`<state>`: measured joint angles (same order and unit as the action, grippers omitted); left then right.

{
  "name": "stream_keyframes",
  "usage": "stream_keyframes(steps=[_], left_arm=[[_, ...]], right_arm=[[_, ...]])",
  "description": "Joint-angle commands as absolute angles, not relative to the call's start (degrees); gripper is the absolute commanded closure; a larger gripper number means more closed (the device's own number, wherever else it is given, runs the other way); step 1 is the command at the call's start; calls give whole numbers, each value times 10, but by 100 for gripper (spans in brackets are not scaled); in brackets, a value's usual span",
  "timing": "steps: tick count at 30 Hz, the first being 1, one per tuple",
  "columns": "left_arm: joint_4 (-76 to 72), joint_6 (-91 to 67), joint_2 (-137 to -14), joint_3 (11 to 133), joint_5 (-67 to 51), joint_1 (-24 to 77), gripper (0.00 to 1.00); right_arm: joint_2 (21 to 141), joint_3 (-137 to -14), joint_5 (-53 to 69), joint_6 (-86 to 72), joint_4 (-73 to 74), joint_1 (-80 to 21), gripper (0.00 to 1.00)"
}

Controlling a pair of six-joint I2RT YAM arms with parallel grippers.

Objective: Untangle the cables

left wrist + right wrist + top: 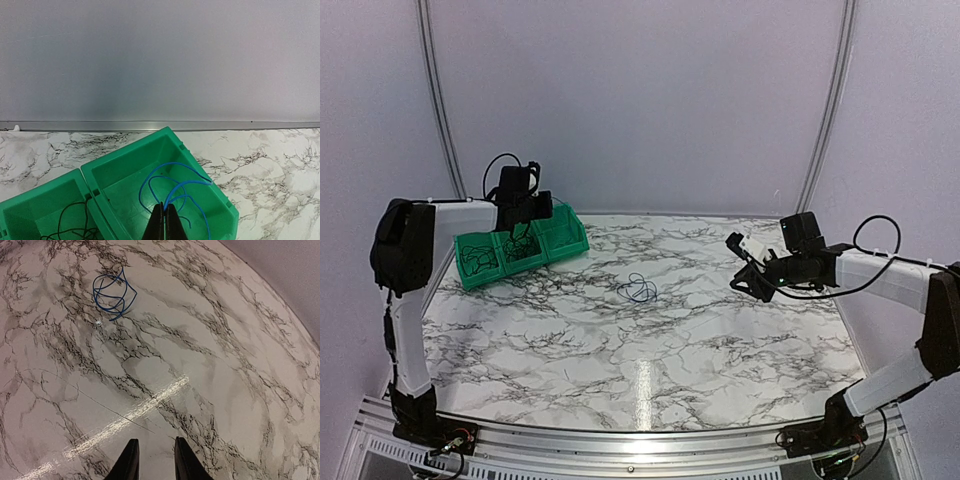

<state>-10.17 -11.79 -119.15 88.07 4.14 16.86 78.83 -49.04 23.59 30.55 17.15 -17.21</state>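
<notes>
My left gripper [525, 228] hangs over the right compartment of the green bin [470, 275] at the back left. In the left wrist view, the left gripper [165, 207] is shut on a thin blue cable [184, 182] whose loops spread inside that compartment. Thin black cables [85, 215] lie in the neighbouring compartment. A small coil of blue cable [639, 289] lies loose on the marble table's middle, seen also in the right wrist view as the blue coil [115, 300]. My right gripper [740, 265] hovers at the right, open and empty [156, 440], well away from the coil.
The green bin [170, 132] sits angled near the back wall rail [160, 125]. A very thin dark straight strand [100, 404] lies on the marble ahead of the right gripper. The table's straight edges run close on both sides.
</notes>
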Motion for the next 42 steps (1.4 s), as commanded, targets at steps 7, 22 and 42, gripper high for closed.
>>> stream_keyframes(steps=[7, 22, 42], left_arm=[[-50, -144, -1253, 925, 59, 168, 100], [-54, -154, -1231, 902, 56, 169, 100], [-27, -154, -1220, 900, 52, 169, 100]], right_arm=[[784, -511, 238, 314, 166, -170, 74], [788, -509, 245, 318, 168, -170, 74], [800, -513, 244, 322, 173, -178, 74]])
